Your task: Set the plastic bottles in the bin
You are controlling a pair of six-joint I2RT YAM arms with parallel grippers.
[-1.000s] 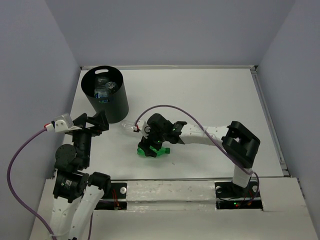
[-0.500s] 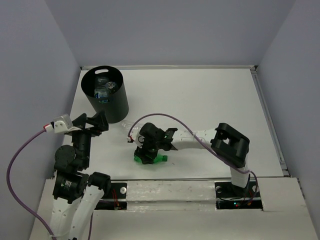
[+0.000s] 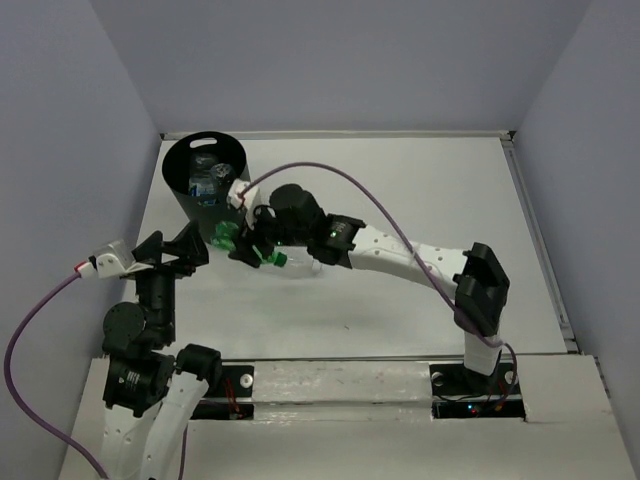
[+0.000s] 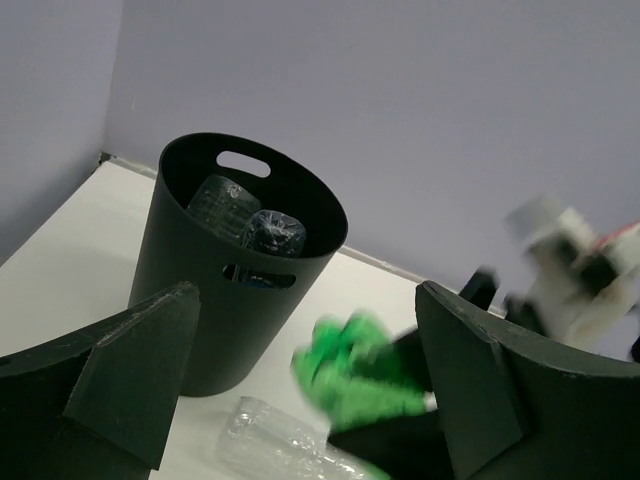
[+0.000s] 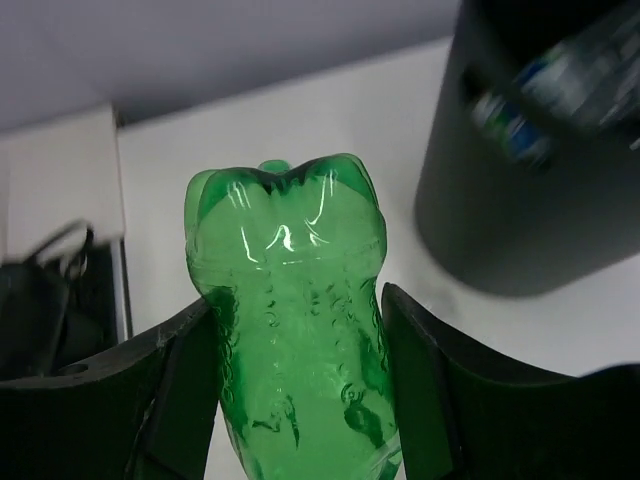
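The tall black cylindrical plastic bin (image 3: 235, 215) stands at ten o'clock on the white table (image 3: 420, 200). It holds at least two clear plastic bottles with blue labels (image 3: 208, 185). The green translucent plastic bottle (image 5: 290, 250), with a lobed base and dimpled sides, is held clear of the table at the bin's five o'clock, just beside its wall. The right gripper (image 5: 297, 310) has its fingers clamped on either side of it. A plain clear plastic bottle (image 4: 268, 447) lies on the table near the bin's foot. The left gripper (image 3: 172, 243) is spread wide, holding nothing.
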